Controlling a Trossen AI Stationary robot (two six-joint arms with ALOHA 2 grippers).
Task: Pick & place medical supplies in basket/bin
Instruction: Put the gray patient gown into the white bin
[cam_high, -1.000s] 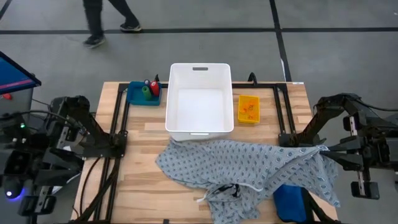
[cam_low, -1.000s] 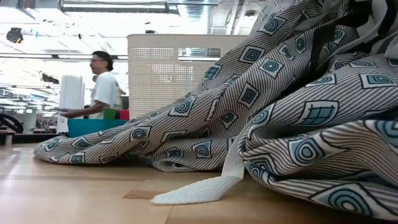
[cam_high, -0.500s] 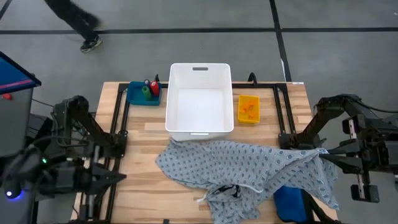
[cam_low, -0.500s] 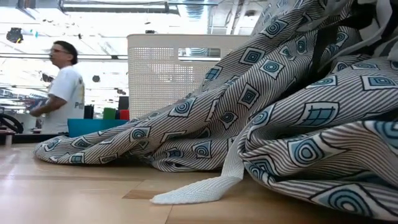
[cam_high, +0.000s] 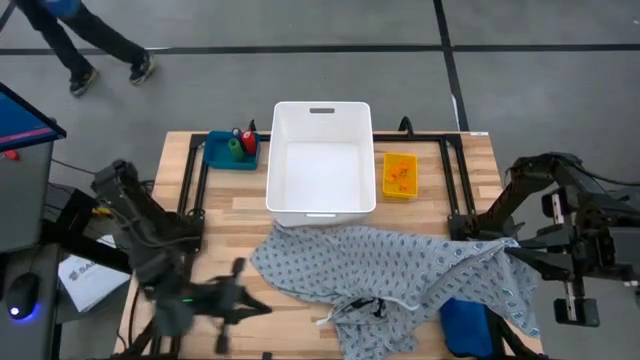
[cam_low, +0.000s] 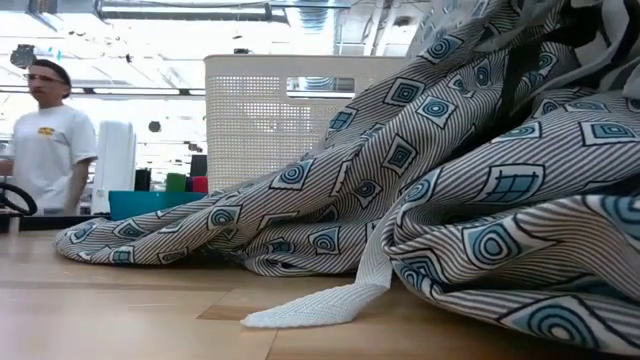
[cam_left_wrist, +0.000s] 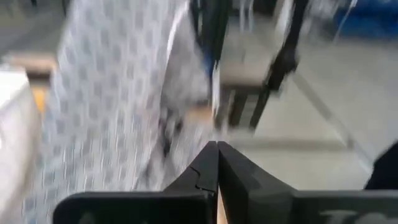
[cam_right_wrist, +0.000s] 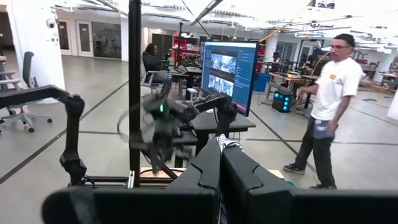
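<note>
We see the gown (cam_high: 400, 275) heaped across the table's near half, its edge just short of the empty white bin (cam_high: 321, 160). The orange tray (cam_high: 399, 175) sits beside the bin, the blue tray (cam_high: 230, 150) of small pieces on its other side. Nothing is binned yet. Our left gripper (cam_left_wrist: 216, 155), jaws pressed together and empty, swings toward the gown; it must open before grasping. Our right gripper (cam_right_wrist: 219, 152) waits off-table, closed.

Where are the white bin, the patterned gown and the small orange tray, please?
white bin (cam_high: 321, 170): high view, bare inside floor.
patterned gown (cam_high: 400, 268): high view, middle of the spread cloth.
small orange tray (cam_high: 399, 176): high view, its centre.
</note>
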